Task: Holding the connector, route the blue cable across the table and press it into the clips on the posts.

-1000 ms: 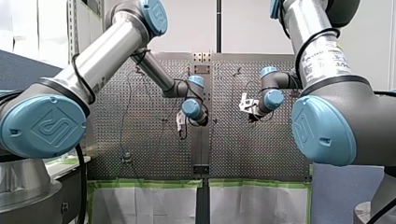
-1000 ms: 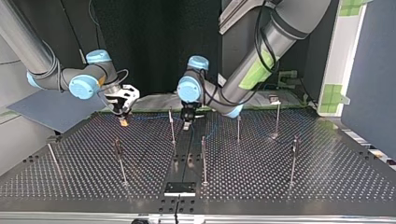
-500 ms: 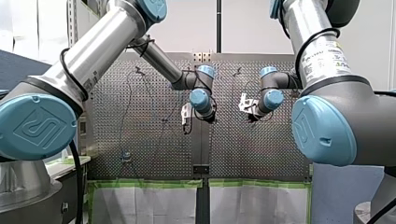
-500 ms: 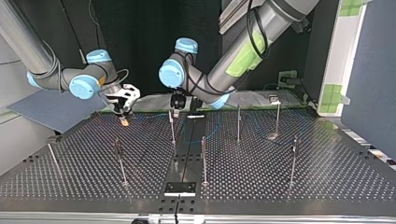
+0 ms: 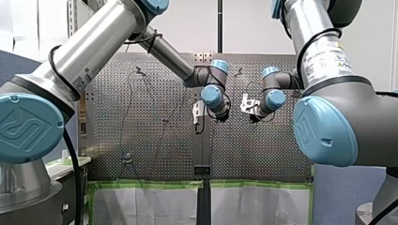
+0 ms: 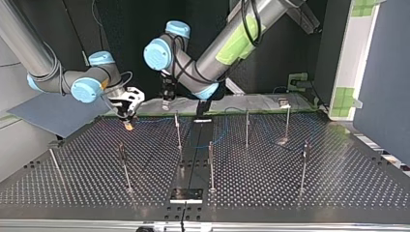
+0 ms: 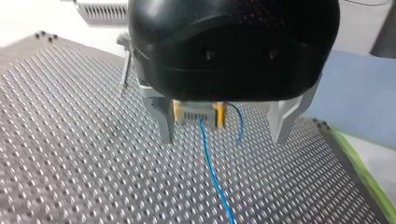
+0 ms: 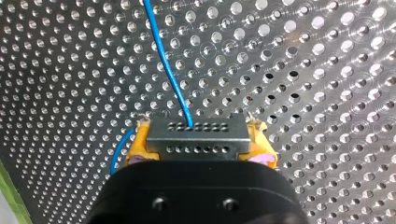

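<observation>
In the right wrist view my right gripper (image 8: 198,145) has yellow pads and is shut on the grey connector (image 8: 198,133), just above the perforated table. The blue cable (image 8: 163,56) leaves the connector's face and runs away over the holes. My left gripper (image 7: 224,139) is open, with bare table and the blue cable (image 7: 215,182) between its metal fingers (image 7: 166,126). Ahead of it shows the held connector (image 7: 195,113). In the top view my left gripper (image 6: 166,99) hangs beside my right gripper (image 6: 126,110), apart from it.
Several thin posts stand on the perforated table (image 6: 300,193), among them a post (image 6: 178,130) near the grippers and a post (image 6: 211,166) nearer the front edge. A black plate (image 6: 186,195) lies at that edge. A blue-grey board (image 6: 53,113) lies at the top view's left.
My left arm has swung toward the top view's left and risen, bringing its open gripper close to my right gripper. My right arm and the connector have stayed put.
</observation>
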